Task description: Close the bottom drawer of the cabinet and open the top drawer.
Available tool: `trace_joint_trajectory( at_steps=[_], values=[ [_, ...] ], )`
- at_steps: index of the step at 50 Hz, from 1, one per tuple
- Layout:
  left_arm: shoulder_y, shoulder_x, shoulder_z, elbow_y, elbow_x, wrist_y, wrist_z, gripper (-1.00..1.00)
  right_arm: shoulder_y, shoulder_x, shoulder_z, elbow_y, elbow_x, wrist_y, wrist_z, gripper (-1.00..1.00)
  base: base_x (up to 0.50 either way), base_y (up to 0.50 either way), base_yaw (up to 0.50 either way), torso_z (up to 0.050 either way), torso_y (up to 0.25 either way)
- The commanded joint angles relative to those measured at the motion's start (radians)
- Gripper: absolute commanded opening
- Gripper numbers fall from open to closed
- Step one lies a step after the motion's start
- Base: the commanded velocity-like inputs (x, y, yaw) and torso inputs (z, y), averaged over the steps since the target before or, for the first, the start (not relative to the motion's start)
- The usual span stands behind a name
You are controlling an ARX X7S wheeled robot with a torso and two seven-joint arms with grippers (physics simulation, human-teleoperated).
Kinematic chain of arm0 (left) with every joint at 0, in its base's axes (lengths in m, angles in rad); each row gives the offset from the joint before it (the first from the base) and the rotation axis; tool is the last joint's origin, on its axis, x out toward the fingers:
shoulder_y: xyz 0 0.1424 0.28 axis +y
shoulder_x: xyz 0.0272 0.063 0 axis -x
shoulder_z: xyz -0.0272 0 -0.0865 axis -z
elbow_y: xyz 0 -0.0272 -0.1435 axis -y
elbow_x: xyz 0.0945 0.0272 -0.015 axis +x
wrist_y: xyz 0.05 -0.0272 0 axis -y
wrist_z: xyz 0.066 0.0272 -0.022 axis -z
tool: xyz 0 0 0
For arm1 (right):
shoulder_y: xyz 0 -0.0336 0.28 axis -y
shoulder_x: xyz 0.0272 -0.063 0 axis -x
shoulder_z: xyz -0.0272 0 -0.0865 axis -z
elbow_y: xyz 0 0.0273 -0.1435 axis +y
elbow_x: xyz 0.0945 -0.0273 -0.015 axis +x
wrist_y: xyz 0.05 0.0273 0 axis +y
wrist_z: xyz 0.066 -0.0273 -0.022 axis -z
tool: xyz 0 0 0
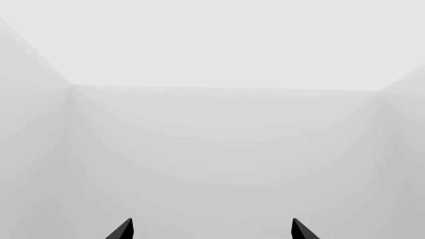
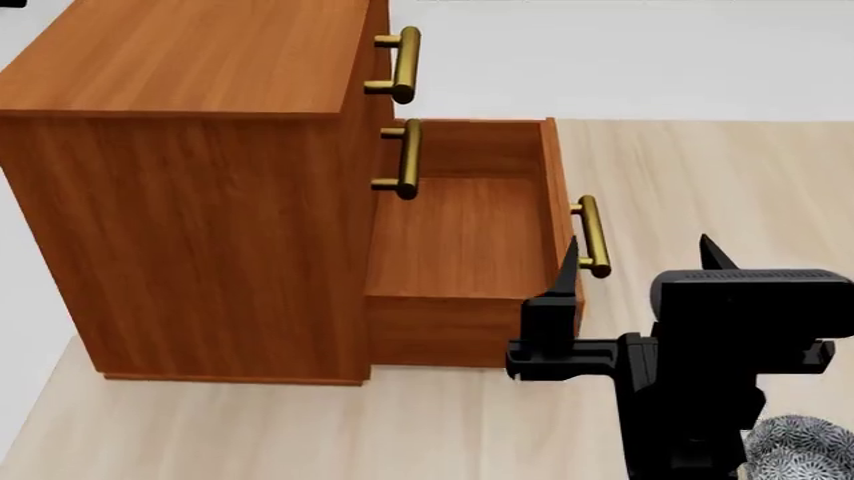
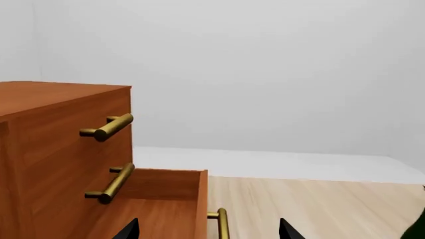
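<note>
Cabinet (image 2: 187, 200) sits on the pale wood floor (image 2: 694, 180), filling the left side of the head view, drawer fronts facing right. Bottom drawer (image 2: 461, 250) is pulled far out, box empty, its brass handle (image 2: 593, 236) on the front panel at the drawer's right end. Top drawer (image 2: 378, 40) is flush with the cabinet face, its handle (image 2: 404, 64) sticking out; middle drawer (image 2: 379, 150) also flush, its handle (image 2: 406, 158) overhanging the open box below. Right gripper (image 2: 638, 265) hovers high above and still short of the bottom drawer's front panel and handle, fingers well apart, nothing between them; it isn't touching the panel. Right wrist view shows both fingertips (image 3: 129, 230) spread, the open drawer and its handle (image 3: 222, 224) ahead between them, with the top handle (image 3: 109, 127) higher up. Left gripper (image 1: 212, 230) shows only in the left wrist view: tips apart, facing blank white walls (image 1: 219, 149), holding nothing. A grey patterned object (image 2: 794, 452) peeks in at the head view's lower right corner.
</note>
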Motion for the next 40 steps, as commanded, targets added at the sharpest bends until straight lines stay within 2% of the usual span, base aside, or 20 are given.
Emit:
trace_joint_trajectory(
  at_steps=[1, 34, 40],
  values=[
    [-0.006, 0.0, -0.003, 0.001, -0.01, -0.001, -0.006, 1.0, 0.002, 0.004, 0.001, -0.004, 0.007, 0.003, 0.004, 1.0, 0.33, 0.0, 0.0, 0.0, 0.0],
    [-0.016, -0.004, 0.001, 0.001, -0.03, -0.001, -0.022, 1.0, -0.004, 0.013, 0.003, -0.011, 0.021, -0.003, 0.013, 1.0, 0.34, 0.0, 0.0, 0.0, 0.0],
    [-0.019, -0.005, 0.0, 0.0, -0.033, -0.003, -0.025, 1.0, 0.0, 0.014, 0.002, -0.024, 0.03, 0.006, 0.013, 1.0, 0.01, 0.0, 0.0, 0.0, 0.002]
  ],
)
